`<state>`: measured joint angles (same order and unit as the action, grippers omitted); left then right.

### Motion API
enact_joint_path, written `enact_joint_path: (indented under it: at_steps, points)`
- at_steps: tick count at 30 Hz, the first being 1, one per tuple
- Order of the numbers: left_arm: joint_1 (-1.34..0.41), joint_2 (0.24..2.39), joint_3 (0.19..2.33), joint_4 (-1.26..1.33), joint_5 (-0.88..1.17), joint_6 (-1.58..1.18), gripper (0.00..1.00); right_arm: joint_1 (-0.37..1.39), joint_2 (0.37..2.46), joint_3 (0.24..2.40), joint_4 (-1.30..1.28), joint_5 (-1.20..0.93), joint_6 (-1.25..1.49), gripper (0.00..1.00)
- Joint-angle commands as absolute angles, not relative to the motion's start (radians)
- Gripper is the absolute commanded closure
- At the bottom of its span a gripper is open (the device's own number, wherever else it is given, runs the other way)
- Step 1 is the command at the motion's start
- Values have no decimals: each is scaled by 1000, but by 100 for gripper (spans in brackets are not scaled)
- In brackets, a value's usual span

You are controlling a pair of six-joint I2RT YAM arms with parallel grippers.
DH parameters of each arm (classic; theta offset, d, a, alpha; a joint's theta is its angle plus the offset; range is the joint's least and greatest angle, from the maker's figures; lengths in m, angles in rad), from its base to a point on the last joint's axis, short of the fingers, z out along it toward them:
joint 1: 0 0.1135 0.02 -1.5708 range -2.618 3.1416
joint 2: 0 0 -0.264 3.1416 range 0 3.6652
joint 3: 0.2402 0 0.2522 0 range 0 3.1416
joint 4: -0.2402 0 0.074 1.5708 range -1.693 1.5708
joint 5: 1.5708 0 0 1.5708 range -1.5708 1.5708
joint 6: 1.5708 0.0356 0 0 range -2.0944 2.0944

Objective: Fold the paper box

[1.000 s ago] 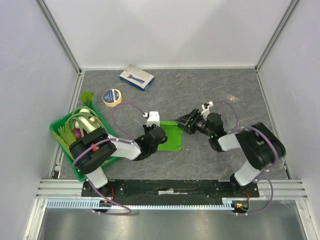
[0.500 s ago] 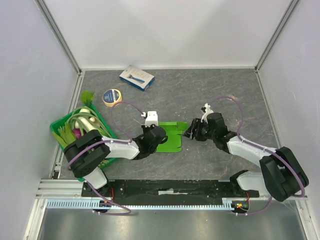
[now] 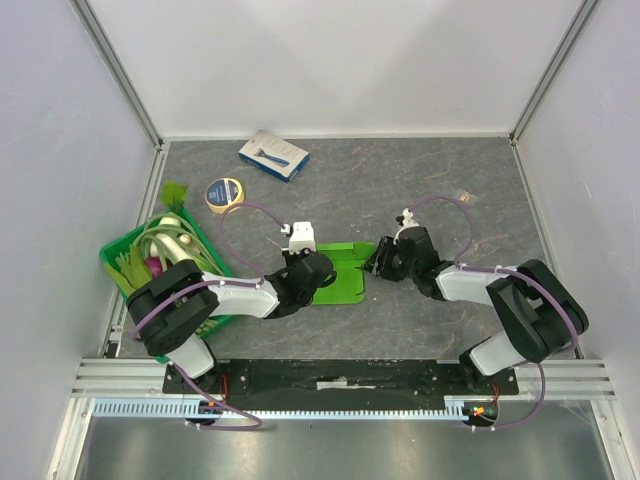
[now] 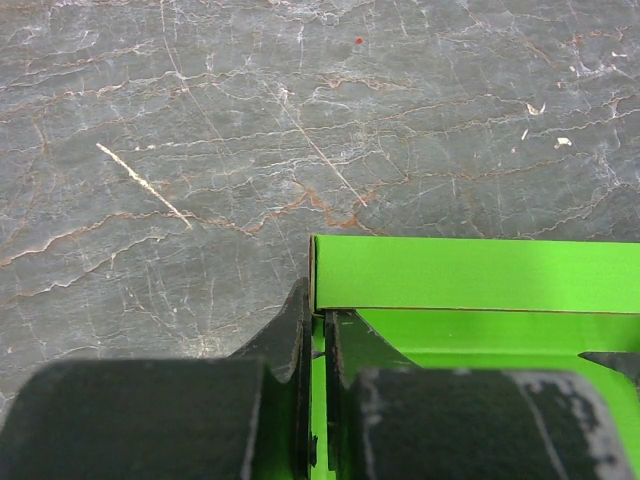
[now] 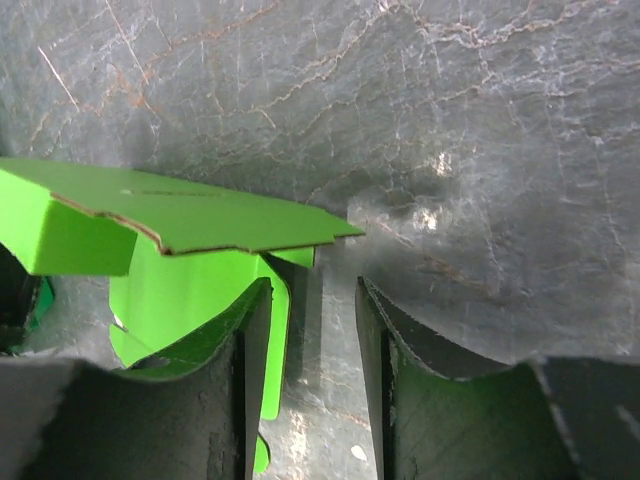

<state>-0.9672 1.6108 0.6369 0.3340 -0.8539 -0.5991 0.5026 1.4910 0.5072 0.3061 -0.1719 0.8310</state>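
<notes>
Thing to fold: the paper box [image 3: 343,277] lay near the middle of the table [image 3: 470,190], a little closer to the near edge than the far edge.
Box shape: it was bright green card, partly folded, with one long wall [image 4: 470,273] standing up along its far side.
Box flap: in the right wrist view a flat flap [image 5: 190,215] with a stepped edge stuck out over the grey tabletop.
Left gripper: the left gripper [image 3: 318,272] sat at the left end of the box.
Left grip: its fingers [image 4: 285,340] were pressed close together on a thin wall of the box, right at the corner, so the card was pinched between them.
Right gripper: the right gripper [image 3: 376,262] was at the right end of the box, low over the tabletop.
Right grip: its two fingers [image 5: 245,350] stood apart with a narrow gap between them. A strip of green card sat just beside the left finger, but nothing was squeezed.
Arms: both arms reached in toward the box from each side.
Crate: a dark green crate [image 3: 118,270] with vegetables in it sat by the left edge, close to the near-left corner.
Tape: a roll of tape [image 3: 224,193] lay toward the far-left corner, well apart from the box.
Carton: a flat blue-and-white carton [image 3: 273,155] lay near the far edge, left of the middle.
</notes>
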Motion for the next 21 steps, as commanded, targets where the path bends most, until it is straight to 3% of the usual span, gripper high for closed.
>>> enact_joint_path:
  at_steps: [1,8,15,21]
  points:
    - [-973,1591,650,354,-876,-650,98,515,1532,558,400,-107,854,56]
    - [-974,1600,640,388,-877,-621,98,538,1615,595,428,-91,838,63]
    - [-988,1612,647,417,-899,-577,98,616,1623,675,341,-8,761,89]
    - [-1002,1623,663,420,-908,-564,98,690,1650,791,129,135,669,91]
